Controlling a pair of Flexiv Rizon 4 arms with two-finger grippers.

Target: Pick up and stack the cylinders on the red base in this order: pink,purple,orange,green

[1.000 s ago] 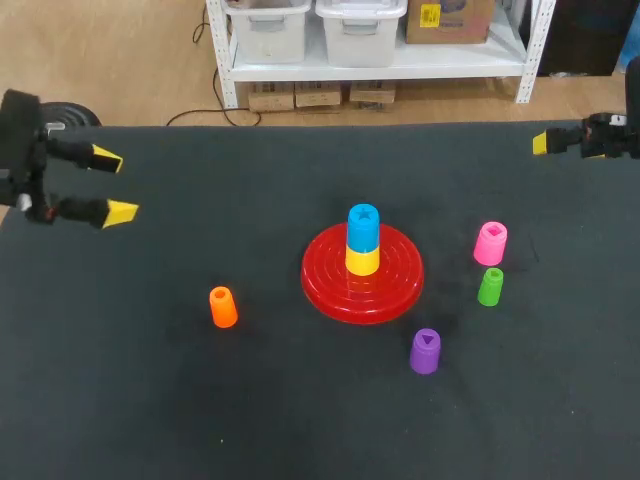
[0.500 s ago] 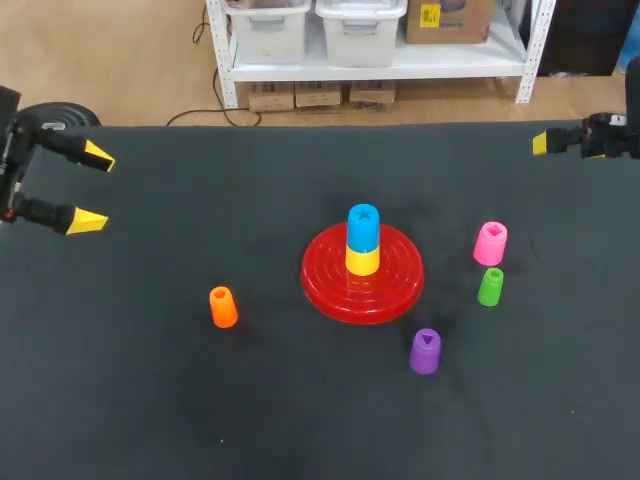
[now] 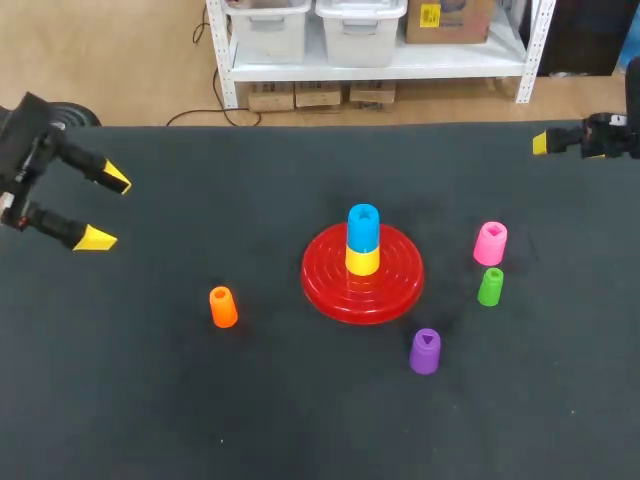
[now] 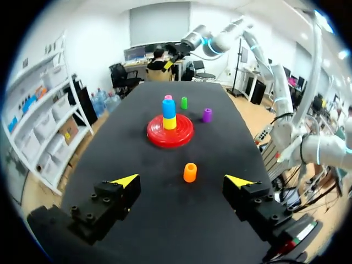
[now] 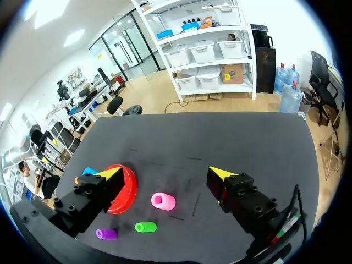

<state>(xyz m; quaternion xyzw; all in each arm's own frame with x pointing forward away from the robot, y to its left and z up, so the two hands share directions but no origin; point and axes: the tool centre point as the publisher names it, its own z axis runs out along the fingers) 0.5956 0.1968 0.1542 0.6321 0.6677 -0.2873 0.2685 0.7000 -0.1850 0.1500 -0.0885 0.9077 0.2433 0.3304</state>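
Observation:
The red base [image 3: 330, 290] sits mid-table with a yellow cylinder [image 3: 362, 261] and a blue cylinder [image 3: 363, 227] stacked on it. To its right stand the pink cylinder [image 3: 490, 243] and the green cylinder [image 3: 490, 287]; the purple cylinder [image 3: 425, 351] is in front of them. The orange cylinder [image 3: 223, 307] stands left of the base. My left gripper [image 3: 108, 209] hangs open and empty at the far left edge, with the orange cylinder [image 4: 190, 172] ahead of it. My right gripper [image 3: 545, 143] is open and empty at the back right, with the pink cylinder [image 5: 163, 201] ahead of it.
The black table [image 3: 200, 420] has wide bare stretches at the front and back left. From the right wrist, the green cylinder [image 5: 146, 226] and purple cylinder [image 5: 106, 234] lie nearer than the pink one, beside the red base [image 5: 127, 190].
My left gripper drew back toward the left edge, then came slightly lower and tilted. The right arm and all cylinders have stayed put.

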